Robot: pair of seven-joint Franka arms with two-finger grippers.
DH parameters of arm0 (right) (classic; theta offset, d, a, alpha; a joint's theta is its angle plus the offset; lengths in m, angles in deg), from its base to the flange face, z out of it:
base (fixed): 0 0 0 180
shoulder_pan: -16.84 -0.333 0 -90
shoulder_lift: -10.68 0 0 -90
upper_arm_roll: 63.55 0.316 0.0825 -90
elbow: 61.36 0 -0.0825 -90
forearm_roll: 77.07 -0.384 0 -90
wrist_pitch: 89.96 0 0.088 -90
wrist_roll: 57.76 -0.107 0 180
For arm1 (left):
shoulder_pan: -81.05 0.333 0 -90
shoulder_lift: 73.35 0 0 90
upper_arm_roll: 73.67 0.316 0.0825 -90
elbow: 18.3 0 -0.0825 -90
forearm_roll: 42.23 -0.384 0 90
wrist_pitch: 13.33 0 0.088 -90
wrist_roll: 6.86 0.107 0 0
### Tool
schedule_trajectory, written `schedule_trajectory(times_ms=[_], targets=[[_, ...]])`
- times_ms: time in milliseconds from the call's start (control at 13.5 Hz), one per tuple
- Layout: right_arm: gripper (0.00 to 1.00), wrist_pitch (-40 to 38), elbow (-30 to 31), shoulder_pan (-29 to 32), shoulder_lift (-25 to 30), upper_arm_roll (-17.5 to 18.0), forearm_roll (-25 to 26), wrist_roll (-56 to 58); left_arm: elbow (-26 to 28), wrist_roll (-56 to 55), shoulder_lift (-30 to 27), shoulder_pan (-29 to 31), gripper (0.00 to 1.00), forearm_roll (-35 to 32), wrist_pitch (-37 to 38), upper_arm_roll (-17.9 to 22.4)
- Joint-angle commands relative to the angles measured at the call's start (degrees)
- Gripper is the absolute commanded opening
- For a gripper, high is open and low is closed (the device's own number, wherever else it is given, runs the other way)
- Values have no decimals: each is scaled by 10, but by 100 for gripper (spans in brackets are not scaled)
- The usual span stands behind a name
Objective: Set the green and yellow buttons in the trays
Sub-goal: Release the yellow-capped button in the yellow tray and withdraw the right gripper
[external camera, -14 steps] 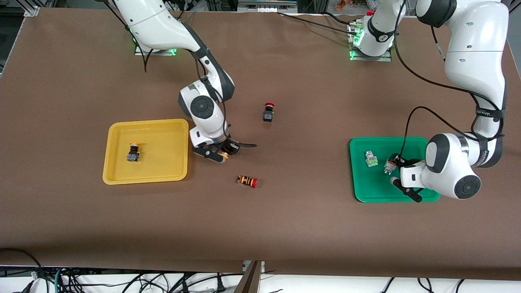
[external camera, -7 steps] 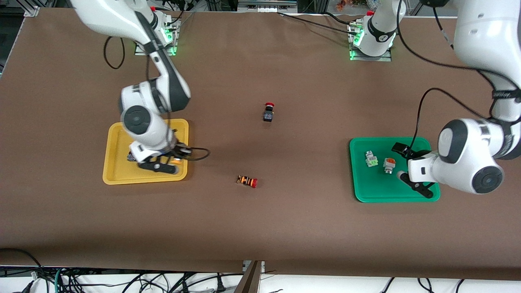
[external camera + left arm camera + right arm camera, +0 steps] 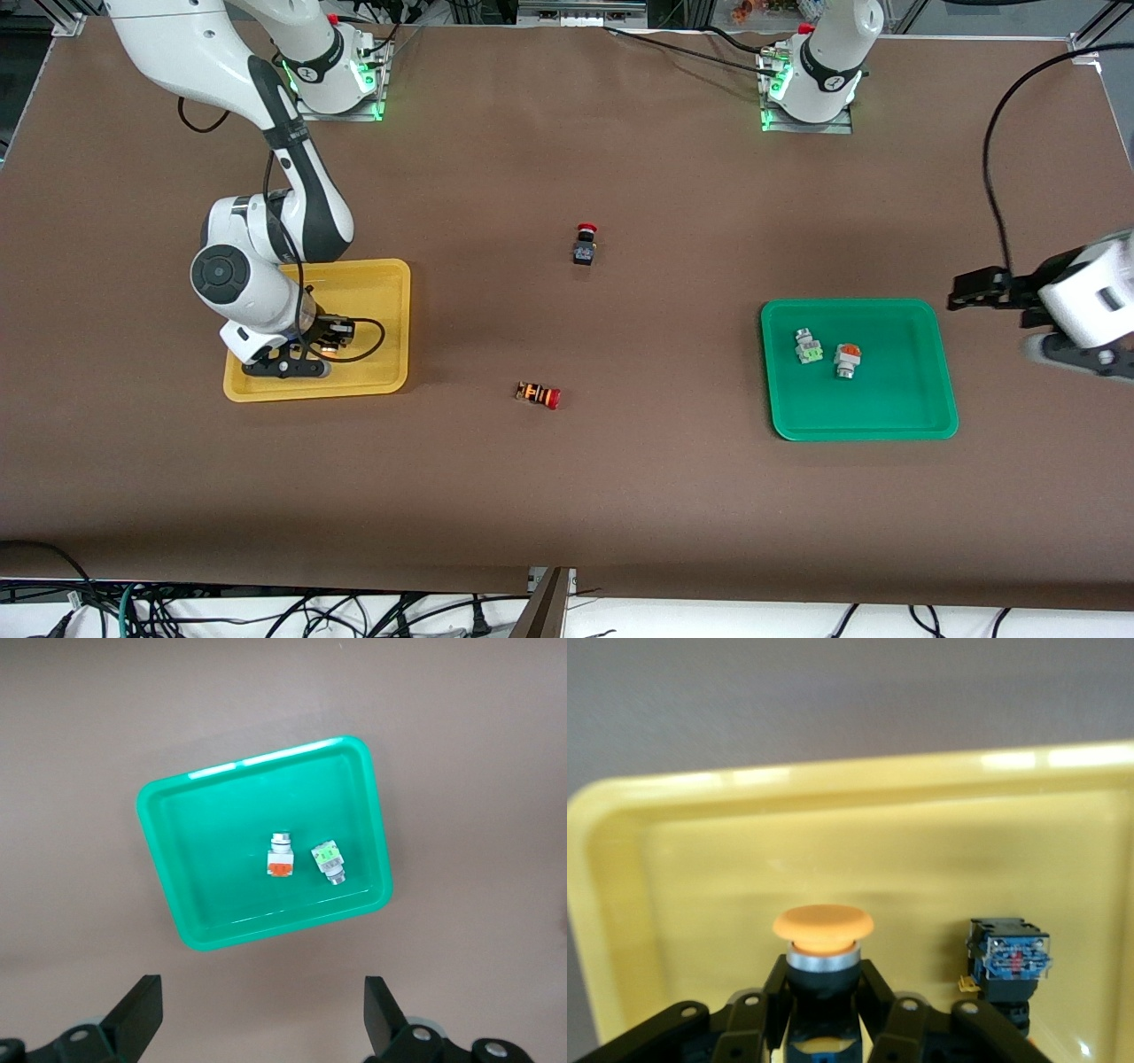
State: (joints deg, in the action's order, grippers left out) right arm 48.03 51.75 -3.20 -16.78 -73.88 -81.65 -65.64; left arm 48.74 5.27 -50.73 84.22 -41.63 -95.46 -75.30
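Brown table (image 3: 567, 496) in the front view: right gripper (image 3: 285, 363) above the yellow tray (image 3: 390, 292), centre-left of frame; green tray (image 3: 921, 408) at centre-right holds light-green button (image 3: 807, 346) and orange-block button (image 3: 847, 359).

Left wrist view: left gripper (image 3: 264, 1019) spread wide, holding nothing.

Right wrist view: right gripper clamps a yellow-capped button (image 3: 823, 948); second button (image 3: 1007, 966) beside it.

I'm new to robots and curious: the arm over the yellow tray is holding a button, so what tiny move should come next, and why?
Probably lower a little and open. The right gripper is shut on a yellow button above the yellow tray, with the other yellow button already lying beside it. The left gripper waits open, off the green tray.
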Motion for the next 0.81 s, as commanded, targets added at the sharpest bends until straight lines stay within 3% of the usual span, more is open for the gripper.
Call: schedule_trajectory(times_ms=[0,148,296,443,591,739], targets=[[96,3,16,0,34,1,-16,8,-35,-67,10,3,100,-13,36,1],[99,-45,-3,1,62,-13,-17,12,-35,-152,-10,3,100,-26,64,1],[99,-168,-72,2,82,-37,-17,17,-18,-163,-33,-12,100,-28,63,10],[99,-309,-162,2,86,-67,-17,31,85,-154,-100,-31,100,-4,4,45],[99,-421,-232,3,94,-106,-43,71,234,-153,-201,-56,100,5,-101,73],[99,-476,-272,3,109,-157,-85,115,266,-156,-231,-64,100,-5,-112,72]])
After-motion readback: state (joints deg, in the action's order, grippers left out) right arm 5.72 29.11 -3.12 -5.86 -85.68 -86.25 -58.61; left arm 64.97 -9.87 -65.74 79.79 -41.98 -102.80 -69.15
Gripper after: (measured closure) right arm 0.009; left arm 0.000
